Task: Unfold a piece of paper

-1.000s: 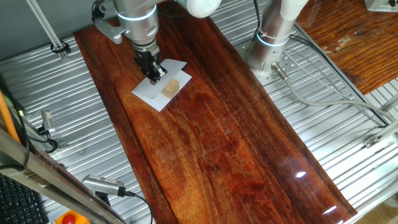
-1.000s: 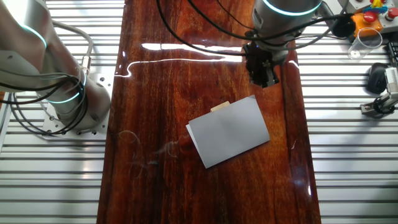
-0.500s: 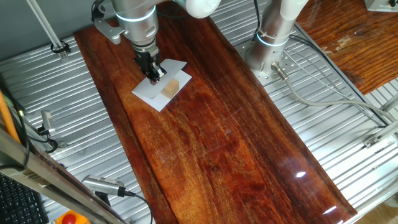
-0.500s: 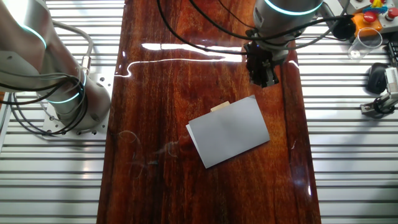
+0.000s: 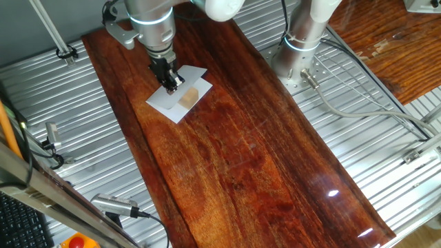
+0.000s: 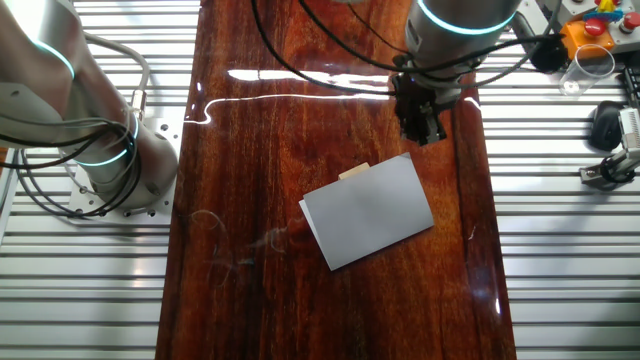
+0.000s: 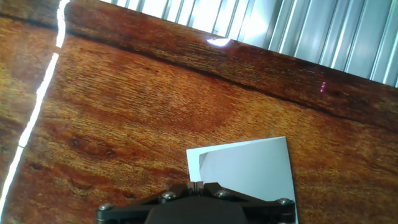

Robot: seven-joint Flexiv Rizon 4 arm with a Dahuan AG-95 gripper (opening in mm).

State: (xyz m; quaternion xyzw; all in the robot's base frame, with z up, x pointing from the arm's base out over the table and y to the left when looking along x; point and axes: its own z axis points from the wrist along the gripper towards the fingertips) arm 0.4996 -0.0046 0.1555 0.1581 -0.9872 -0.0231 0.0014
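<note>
Overhead, in one fixed view, the arm [image 5: 153, 24] comes down nearly straight from the top edge, its wrist vertical and the gripper [image 5: 172, 85] pointing at the table [image 5: 262, 165]. The fingertips sit over the far part of the paper [image 5: 169, 102], which lies folded on the dark wood. A block [image 5: 188, 98] rests on the paper, just beside the fingers on the side toward the table's long open stretch. The tips do not touch the sheet.

From the other fixed view the gripper [image 6: 424, 132] hangs clear of the paper [image 6: 368, 210], above bare wood near the table [image 6: 250, 150] edge, beyond the sheet's far corner. The sheet looks grey here, lying folded and askew, and a sliver of the block [image 6: 353, 171] peeks out along its far edge. The wrist stands upright, cables looping off behind it.

Looking along the fingers, the hand view shows the gripper [image 7: 196, 185] body at the bottom edge with the fingers drawn close together, only a thin seam between them, gripping nothing. The paper [image 7: 249, 171] lies directly ahead of the tips and a little to one side, one corner slightly lifted; the table [image 7: 124, 112] fills most of the rest.
</note>
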